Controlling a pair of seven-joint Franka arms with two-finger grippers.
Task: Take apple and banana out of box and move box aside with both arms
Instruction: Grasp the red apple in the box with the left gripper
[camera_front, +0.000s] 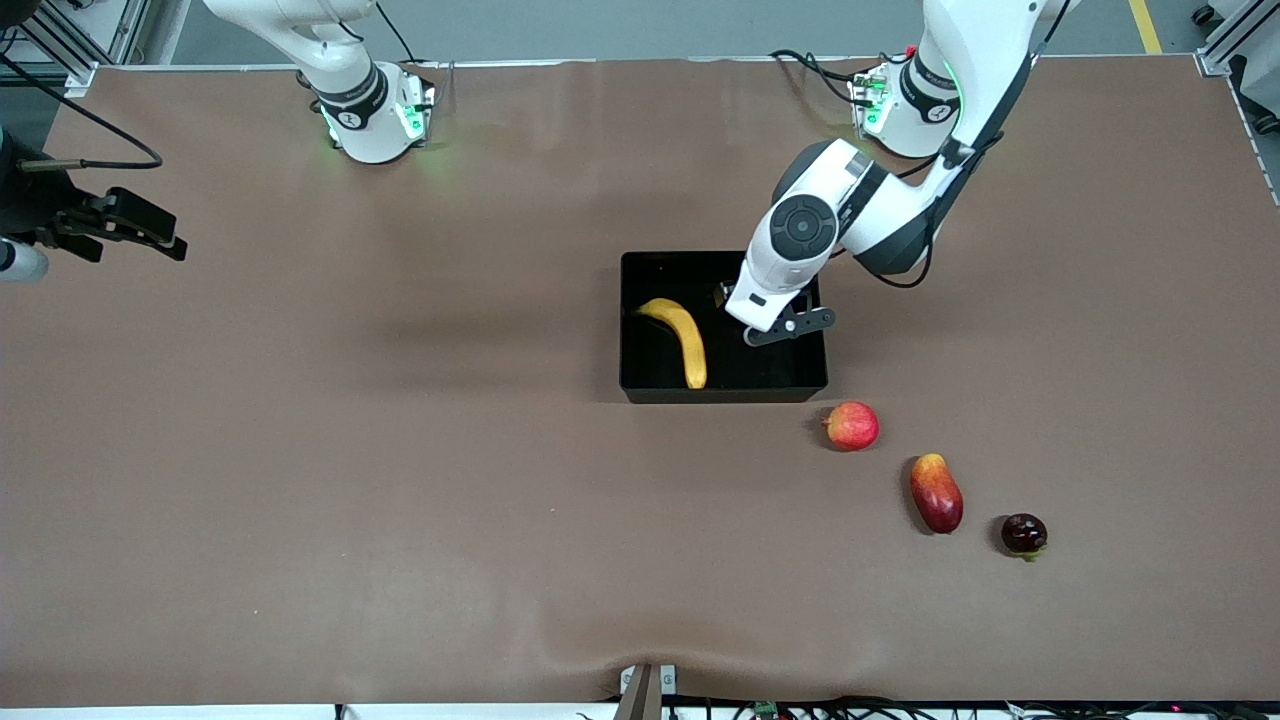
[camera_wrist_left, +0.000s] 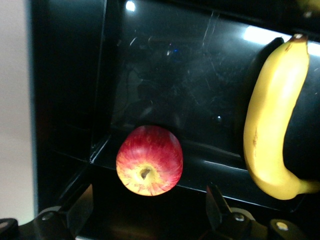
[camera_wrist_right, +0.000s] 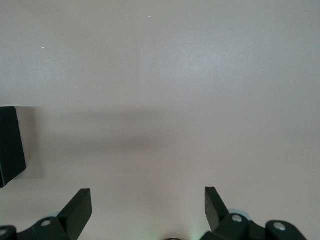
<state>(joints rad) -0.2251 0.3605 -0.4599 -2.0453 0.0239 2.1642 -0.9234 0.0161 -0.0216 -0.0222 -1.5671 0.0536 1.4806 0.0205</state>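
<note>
The black box (camera_front: 640, 385) sits mid-table. A yellow banana (camera_front: 683, 340) lies inside it, toward the right arm's end. My left gripper (camera_front: 775, 325) hangs over the box's other end and stands open. In the left wrist view the red apple (camera_wrist_left: 149, 160) with a yellow patch at its stem rests in the box (camera_wrist_left: 70, 100), just past my left gripper (camera_wrist_left: 148, 200) and touching neither finger, with the banana (camera_wrist_left: 275, 120) beside it. The front view hides this apple under the hand. My right gripper (camera_front: 160, 235) waits open over bare table at the right arm's end; between its fingers (camera_wrist_right: 148, 197) is nothing.
Three fruits lie outside the box, nearer the front camera toward the left arm's end: a pinkish-red apple (camera_front: 851, 425), a red-and-orange mango (camera_front: 936, 492) and a dark maroon round fruit (camera_front: 1024, 534). A black corner (camera_wrist_right: 10, 147) shows in the right wrist view.
</note>
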